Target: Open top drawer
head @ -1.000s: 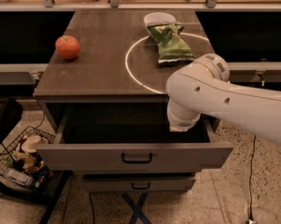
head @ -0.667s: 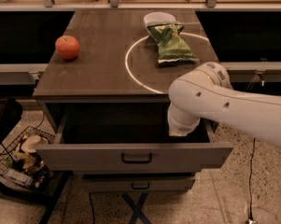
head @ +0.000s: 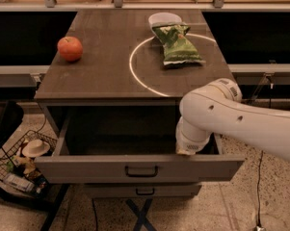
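Top drawer [head: 86, 168] stands pulled well out at 6 o'clock below the cabinet top [head: 106, 76], deep box exposed, so opening looks essentially done; gripper [head: 187, 150] sits just inside its front lip toward 3 o'clock, grasp state cannot be told, only withdrawal apparently left.
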Controlling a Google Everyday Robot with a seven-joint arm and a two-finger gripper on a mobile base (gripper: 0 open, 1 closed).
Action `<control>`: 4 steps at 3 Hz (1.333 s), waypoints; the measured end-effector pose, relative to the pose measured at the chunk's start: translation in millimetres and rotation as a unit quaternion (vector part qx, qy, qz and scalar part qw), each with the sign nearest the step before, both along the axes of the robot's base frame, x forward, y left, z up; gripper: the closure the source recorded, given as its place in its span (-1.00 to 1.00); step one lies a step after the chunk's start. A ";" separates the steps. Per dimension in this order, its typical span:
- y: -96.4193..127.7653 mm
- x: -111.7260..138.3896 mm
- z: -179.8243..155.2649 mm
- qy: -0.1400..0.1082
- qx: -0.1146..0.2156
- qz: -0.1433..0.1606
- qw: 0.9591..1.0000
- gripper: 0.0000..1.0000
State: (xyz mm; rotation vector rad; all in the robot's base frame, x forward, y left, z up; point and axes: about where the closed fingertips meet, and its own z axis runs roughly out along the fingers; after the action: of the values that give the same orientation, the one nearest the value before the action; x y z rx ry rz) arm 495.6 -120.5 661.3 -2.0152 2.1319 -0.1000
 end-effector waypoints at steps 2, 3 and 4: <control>4.6 -43.0 12.2 0.040 0.007 0.028 0.999 1.00; 5.8 -72.3 30.7 0.080 0.004 0.073 0.994 1.00; 6.6 -69.2 30.7 0.078 0.000 0.071 0.994 1.00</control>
State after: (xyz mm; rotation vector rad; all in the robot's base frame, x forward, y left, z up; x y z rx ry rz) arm 426.4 -113.9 692.1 -2.2347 2.0669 0.0816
